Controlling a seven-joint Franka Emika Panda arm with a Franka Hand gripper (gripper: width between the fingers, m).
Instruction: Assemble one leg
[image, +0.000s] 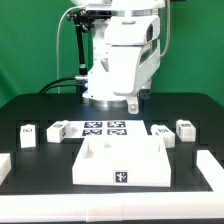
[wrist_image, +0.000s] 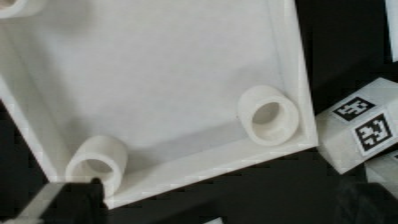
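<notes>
Several small white legs with tags lie on the black table: two at the exterior view's left and two at its right. One leg shows in the wrist view beside the large white panel. My gripper hangs above the table beside the large white panel, touching nothing. In the wrist view my gripper has its dark fingers far apart with nothing between them.
The large white square panel lies at the front middle; two round sockets show on it. White bars lie at the table's left edge and right edge.
</notes>
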